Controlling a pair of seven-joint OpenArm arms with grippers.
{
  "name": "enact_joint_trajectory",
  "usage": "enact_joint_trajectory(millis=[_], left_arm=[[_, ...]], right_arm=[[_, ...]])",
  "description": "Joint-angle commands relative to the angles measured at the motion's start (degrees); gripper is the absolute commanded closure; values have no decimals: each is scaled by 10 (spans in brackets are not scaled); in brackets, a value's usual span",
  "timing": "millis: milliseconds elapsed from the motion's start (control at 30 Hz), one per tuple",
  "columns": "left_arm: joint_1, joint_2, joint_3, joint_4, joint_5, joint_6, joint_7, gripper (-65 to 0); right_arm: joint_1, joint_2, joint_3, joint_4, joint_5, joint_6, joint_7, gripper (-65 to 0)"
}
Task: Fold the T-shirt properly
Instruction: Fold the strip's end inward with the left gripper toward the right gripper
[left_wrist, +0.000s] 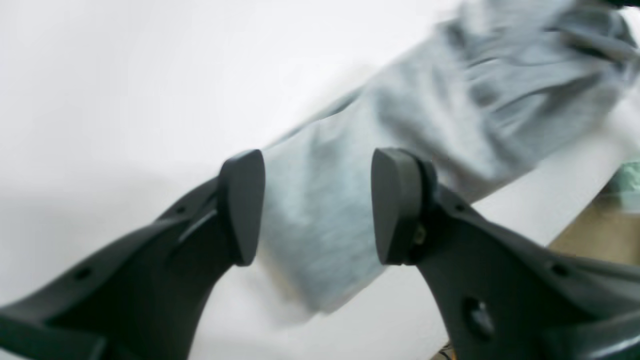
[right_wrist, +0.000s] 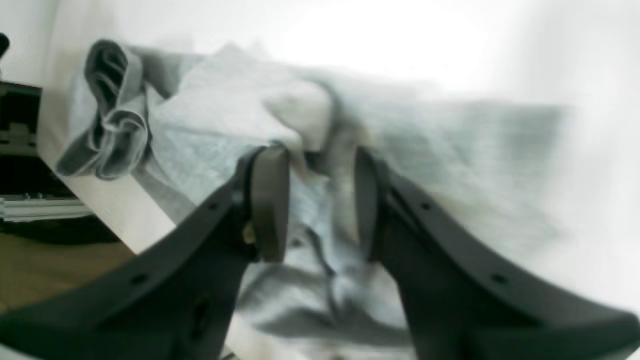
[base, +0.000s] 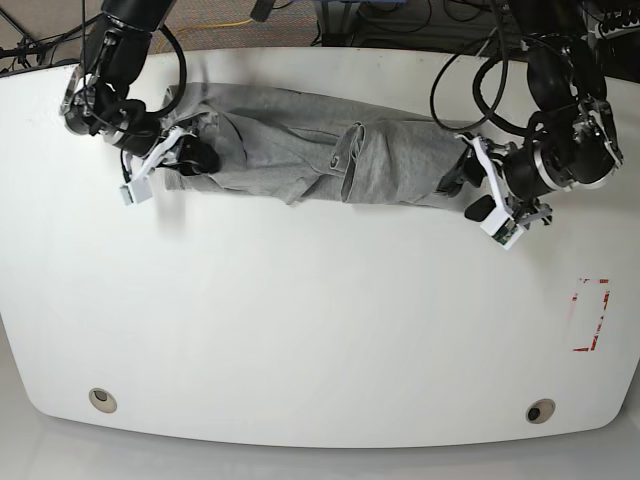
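Note:
The light grey T-shirt (base: 300, 150) lies stretched in a wrinkled band across the far part of the white table (base: 300, 320). My left gripper (base: 465, 192) is at the shirt's right end. In the left wrist view it (left_wrist: 320, 207) is open, with a flat strip of the shirt (left_wrist: 450, 110) lying beyond the pads. My right gripper (base: 190, 158) is at the bunched left end. In the right wrist view it (right_wrist: 320, 205) has its jaws parted over the shirt cloth (right_wrist: 220, 125). A rolled fold lies near the table edge.
The table's edge runs close to both shirt ends, with brown floor (left_wrist: 600, 235) beyond it. Dark equipment (right_wrist: 20, 150) stands off the table by the right arm. A red marking (base: 590, 315) is on the table's right side. Cables lie behind the far edge.

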Motion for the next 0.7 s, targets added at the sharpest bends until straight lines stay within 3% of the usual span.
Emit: enact_joint_trajectory(millis=[0, 67, 200, 300, 433, 667], left_arm=[[-4, -20, -6, -6, -1, 3, -12, -306], [-2, -26, -6, -13, 25, 3, -12, -306], [20, -24, -5, -14, 97, -2, -16, -293], [33, -20, 11, -20, 129, -2, -64, -193], [50, -17, 33, -40, 149, -1, -114, -69], [56, -16, 37, -95, 171, -2, -122, -65]], right_arm=[[9, 22, 10, 12, 38, 3, 12, -211], [9, 36, 28, 12, 46, 3, 12, -247], [-1, 55, 77, 7, 48, 3, 12, -419], [-5, 62, 106, -6, 46, 3, 12, -530], [-13, 70, 112, -42, 47, 3, 12, -531], [-28, 47, 110, -80, 41, 3, 15, -530]])
